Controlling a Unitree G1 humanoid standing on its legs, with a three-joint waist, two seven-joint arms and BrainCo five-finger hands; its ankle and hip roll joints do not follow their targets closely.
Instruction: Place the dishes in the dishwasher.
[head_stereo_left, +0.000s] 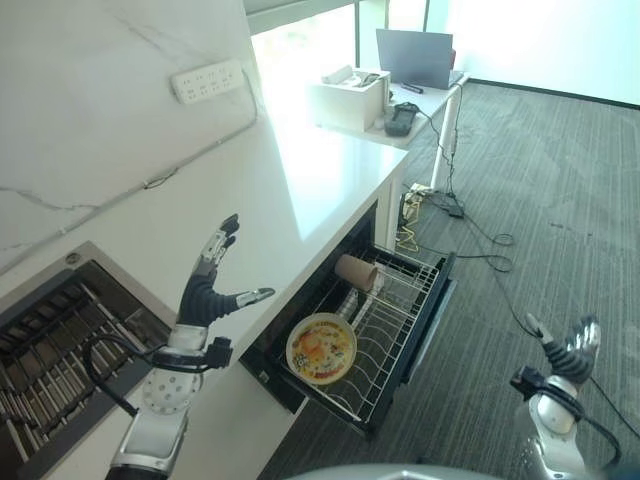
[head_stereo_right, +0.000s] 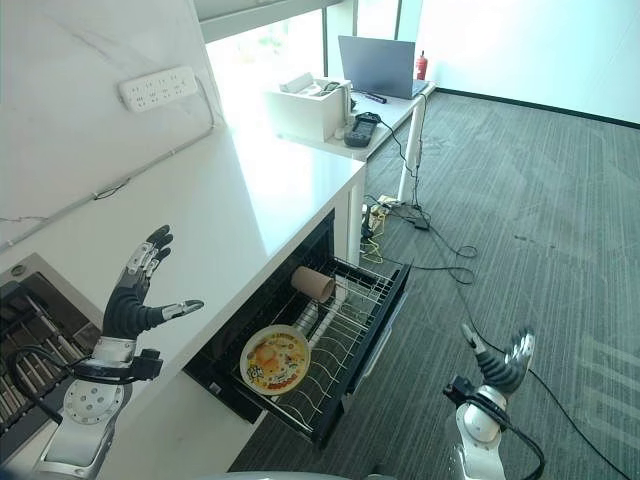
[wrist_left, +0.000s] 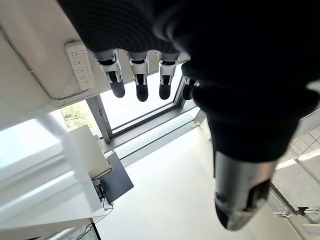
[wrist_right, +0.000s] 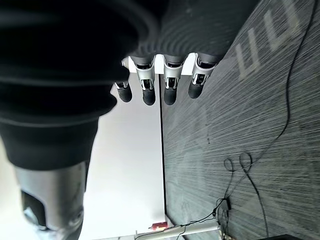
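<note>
Fingers (wrist_left: 141, 90) of both hands are spreading straight and released, grasping nothing.

Nearest, the left hand (head_stereo_left: 207, 290) is hanging over the white counter (head_stereo_left: 300, 190) beside the sink (head_stereo_left: 60, 350), while the right hand (head_stereo_left: 570, 352) is hovering over the carpet (head_stereo_left: 560, 200), well apart from the dishwasher rack (head_stereo_left: 395, 335). The rack is standing pulled out below the counter's edge, and the plate (head_stereo_left: 321, 348) is lying in its front part, with a brown cup (head_stereo_left: 356, 271) tipped on its side toward the back. Farther along the counter, a desk (head_stereo_left: 420, 115) is carrying a laptop (head_stereo_left: 414, 57). Judging from this, the dishes are already in the rack, so a good next move would be bringing a flat hand squarely onto the rack's front and pushing evenly, keeping the plate from sliding.
</note>
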